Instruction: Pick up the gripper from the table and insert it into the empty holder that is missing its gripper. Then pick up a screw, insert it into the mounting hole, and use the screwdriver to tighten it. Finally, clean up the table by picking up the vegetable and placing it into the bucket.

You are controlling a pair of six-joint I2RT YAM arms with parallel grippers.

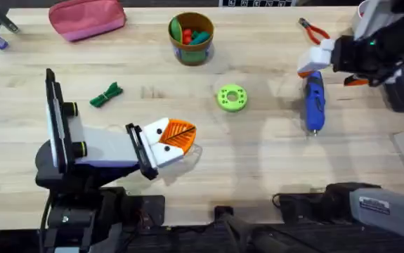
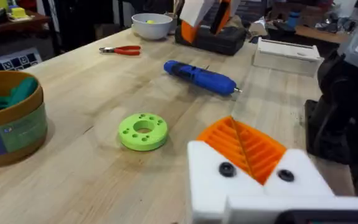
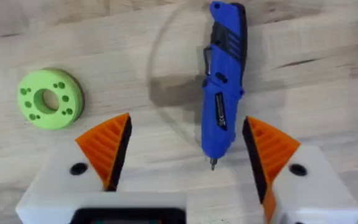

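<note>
The blue-handled screwdriver [image 1: 315, 102] lies on the table right of centre, its shaft pointing at the front edge. My right gripper [image 1: 334, 70] hovers above it, open; in the right wrist view the screwdriver [image 3: 222, 81] lies between its orange-tipped fingers [image 3: 107, 149]. My left gripper [image 1: 173, 137] rests low at the left, shut, its orange pads [image 2: 247, 146] pressed together with nothing between them. The dark green vegetable [image 1: 107, 95] lies at the left. The bucket [image 1: 191, 36] stands at the back with red and green toys inside. A loose gripper piece, an empty holder and a loose screw are out of view.
A bright green ring disc [image 1: 232, 98] sits mid-table. Red pliers [image 1: 314, 29] lie at the back right and a pink pouch [image 1: 87, 17] at the back left. A white bowl [image 2: 150, 25] and a white box [image 2: 289, 53] stand at the far right.
</note>
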